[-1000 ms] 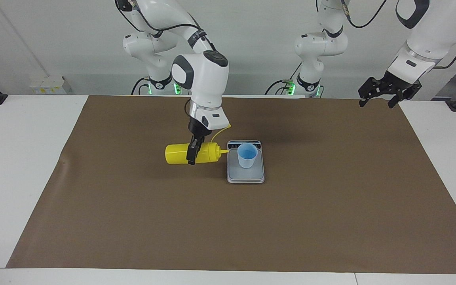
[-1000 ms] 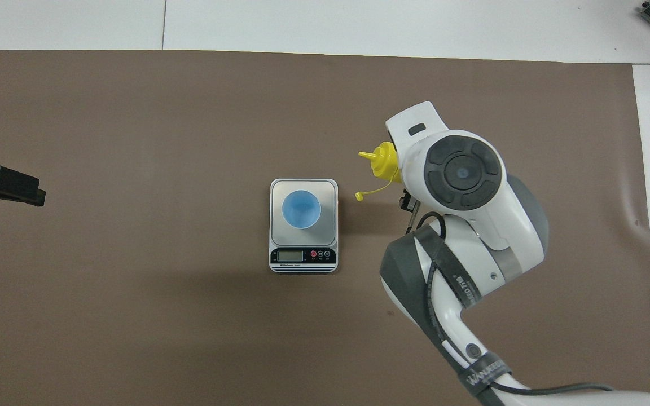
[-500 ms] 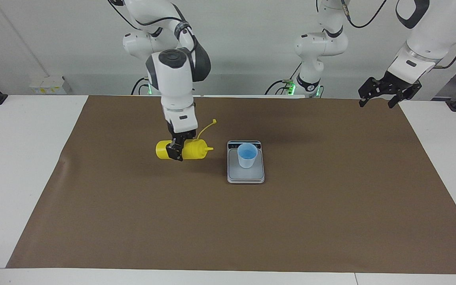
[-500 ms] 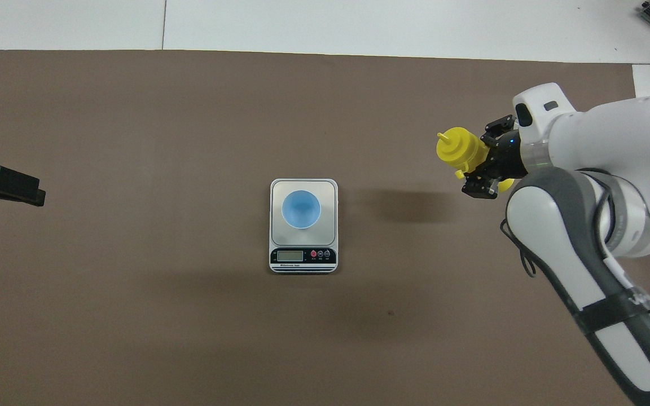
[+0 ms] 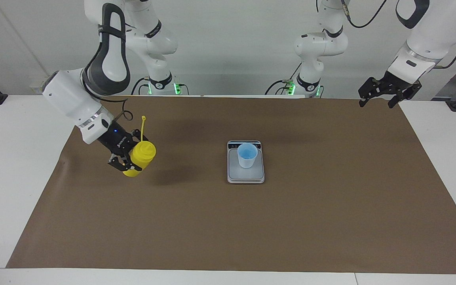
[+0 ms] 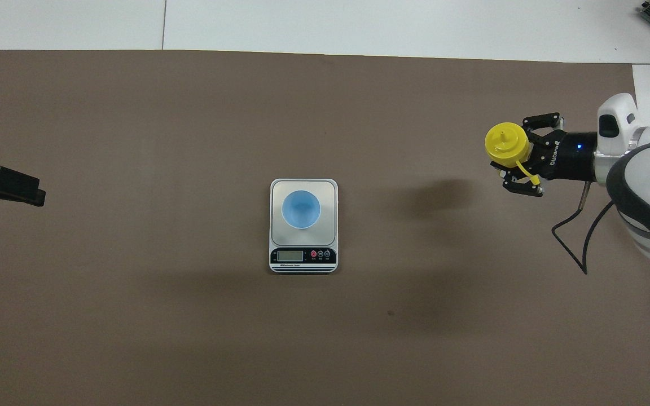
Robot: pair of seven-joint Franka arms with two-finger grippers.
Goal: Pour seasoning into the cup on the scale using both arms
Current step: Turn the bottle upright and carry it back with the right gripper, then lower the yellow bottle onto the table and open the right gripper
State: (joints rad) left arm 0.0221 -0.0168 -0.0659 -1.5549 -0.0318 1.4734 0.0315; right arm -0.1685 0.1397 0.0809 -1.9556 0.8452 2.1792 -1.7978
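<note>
Right end effector point(image 5: 127, 160) grips bottle point(image 5: 141, 157)

The cup point(image 5: 247, 155) stands on the scale point(image 5: 246, 175), which sits mid-mat point(image 5: 331, 221) on the surface point(image 5: 10, 166), display strip on the robots' side. Well apart, toward the right arm's end, the right end effector point(image 5: 130, 160) holds the bottle point(image 5: 141, 157) above the mat, roughly upright. The left end effector point(image 5: 380, 97) hangs over the mat at the left arm's end, midway between the robots' edge and the far edge.
</note>
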